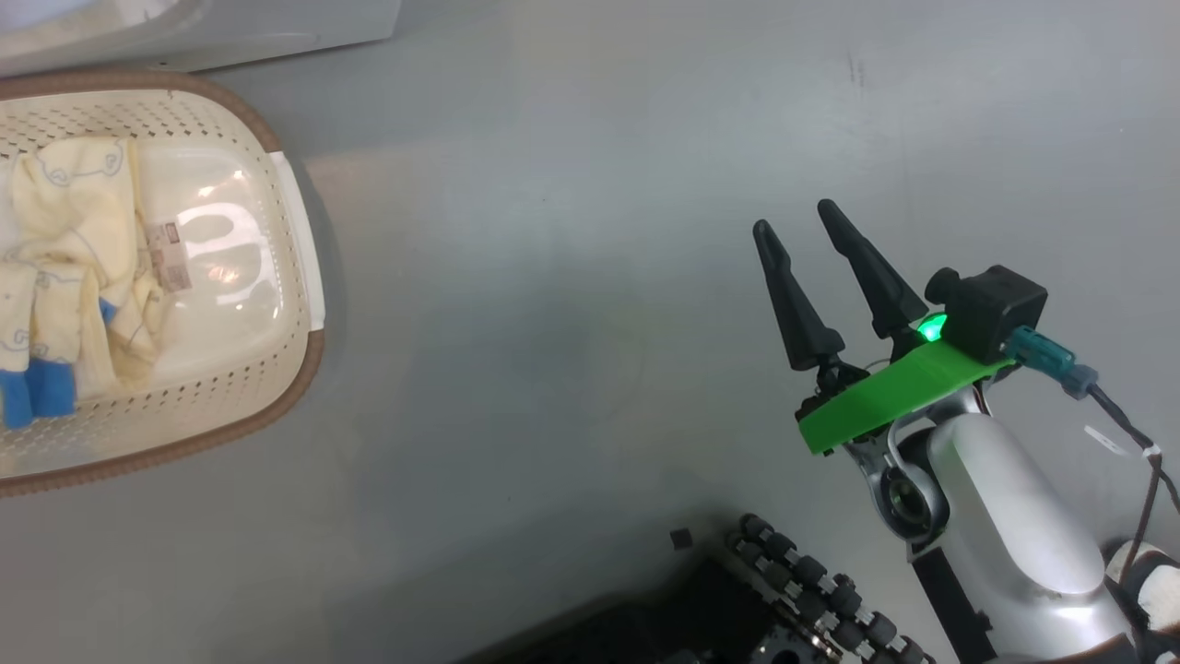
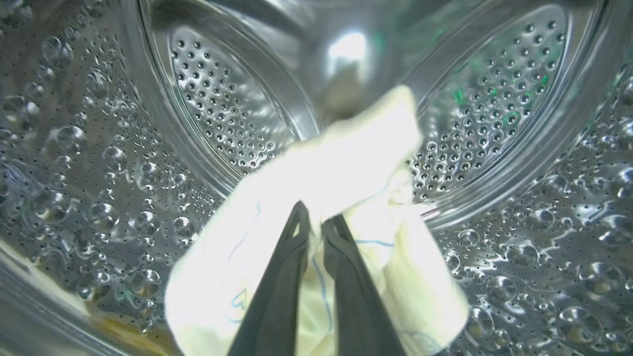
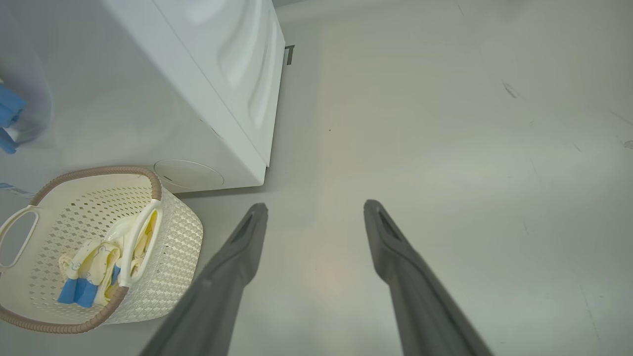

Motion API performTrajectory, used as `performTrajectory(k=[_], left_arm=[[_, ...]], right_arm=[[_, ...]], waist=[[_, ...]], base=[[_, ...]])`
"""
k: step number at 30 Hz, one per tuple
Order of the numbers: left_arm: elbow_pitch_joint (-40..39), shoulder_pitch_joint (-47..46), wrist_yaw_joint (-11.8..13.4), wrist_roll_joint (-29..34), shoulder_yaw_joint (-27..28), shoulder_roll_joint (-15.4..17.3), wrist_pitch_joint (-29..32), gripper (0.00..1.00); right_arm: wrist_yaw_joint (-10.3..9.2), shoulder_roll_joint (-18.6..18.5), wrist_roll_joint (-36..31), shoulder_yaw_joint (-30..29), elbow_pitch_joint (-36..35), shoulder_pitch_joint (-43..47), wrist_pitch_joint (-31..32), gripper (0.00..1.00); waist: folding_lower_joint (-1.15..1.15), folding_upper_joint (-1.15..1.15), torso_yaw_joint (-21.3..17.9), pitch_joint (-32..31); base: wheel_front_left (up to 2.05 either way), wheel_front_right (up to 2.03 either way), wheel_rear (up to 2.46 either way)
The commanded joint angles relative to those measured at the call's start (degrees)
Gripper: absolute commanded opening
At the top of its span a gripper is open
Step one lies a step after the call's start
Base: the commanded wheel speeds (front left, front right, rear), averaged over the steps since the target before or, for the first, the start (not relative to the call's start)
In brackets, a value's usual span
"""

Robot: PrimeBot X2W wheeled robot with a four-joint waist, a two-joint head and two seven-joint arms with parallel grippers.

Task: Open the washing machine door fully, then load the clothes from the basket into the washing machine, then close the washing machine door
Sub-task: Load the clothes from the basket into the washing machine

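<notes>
Inside the steel perforated drum (image 2: 222, 123) of the washing machine (image 3: 207, 99), my left gripper (image 2: 315, 212) is shut on a cream-yellow garment (image 2: 346, 158) that hangs around its fingers. More of the clothes (image 1: 64, 267), cream with blue patches, lie in the basket (image 1: 304, 369) on the floor beside the machine's white front (image 1: 184, 28). The right wrist view also shows the basket (image 3: 168, 237) and those clothes (image 3: 94, 267). My right gripper (image 1: 795, 219) stands open over bare floor, well to the right of the basket, its fingers (image 3: 247, 237) empty. The washing machine door is out of view.
Grey floor (image 1: 572, 277) spreads between the basket and my right arm. The robot's dark base with its rollers (image 1: 811, 590) sits at the lower edge of the head view. A round cover (image 3: 188, 173) marks the machine's lower front corner.
</notes>
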Motion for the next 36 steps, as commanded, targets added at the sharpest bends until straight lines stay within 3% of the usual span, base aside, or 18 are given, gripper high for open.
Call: performTrajectory(k=[1, 3, 4, 5, 14, 22, 27, 36], left_arm=[[-0.2, -2.3, 0.0, -0.3, -0.6, 2.5, -0.2, 0.0], [0.4, -2.5, 0.0, -0.3, -0.8, 2.7, -0.3, 0.0], [1.1, -2.7, 0.0, -0.2, -0.9, 2.9, -0.6, 0.43], [1.6, -2.9, 0.0, -0.1, -1.0, 3.1, -0.9, 1.0], [3.3, -2.3, 0.0, -1.4, -4.3, 2.4, -2.0, 1.0], [0.9, 1.6, 0.0, -2.5, -8.4, 1.0, -2.4, 1.0], [-0.9, 6.0, 0.0, -4.2, -9.7, -0.1, -2.5, 1.0], [-7.6, 19.3, 0.9, -3.9, -7.0, -1.8, -2.5, 1.0]], right_arm=[[0.01, -0.1, 0.4, 0.8, -1.0, 0.6, -0.6, 1.0], [0.01, -0.1, 0.4, 0.7, -1.0, 0.6, -0.6, 1.0], [0.01, -0.1, 0.4, 0.5, -1.0, 0.7, -0.6, 1.0], [0.01, -0.1, 0.4, 0.4, -1.0, 0.7, -0.6, 1.0], [0.01, -0.1, 0.2, -0.3, -0.6, 0.2, -0.6, 1.0], [0.01, -0.1, -2.1, -3.0, 0.0, 0.2, -0.6, 1.0], [0.01, -0.1, -3.5, -3.8, 0.3, 0.3, -0.6, 1.0], [0.01, -0.1, -5.7, -5.9, 1.2, 1.8, -0.6, 1.0]], waist=[[0.0, 0.0, -0.3, 0.0], [0.0, 0.0, -0.4, 0.0], [0.0, 0.0, -0.4, 0.0], [0.0, 0.0, -0.5, 0.0], [0.0, 0.0, 0.4, -0.6], [0.0, 0.0, 3.9, -2.9], [0.0, 0.0, 6.1, -5.2], [0.0, 0.0, 9.9, -10.2]], base=[[0.0, 0.0, 0.0], [0.0, 0.0, 0.0], [0.0, 0.0, 0.0], [0.0, 0.0, 0.0], [0.0, 0.0, 0.0], [0.0, 0.0, 0.0], [0.0, 0.0, 0.0], [0.0, 0.0, 0.0]])
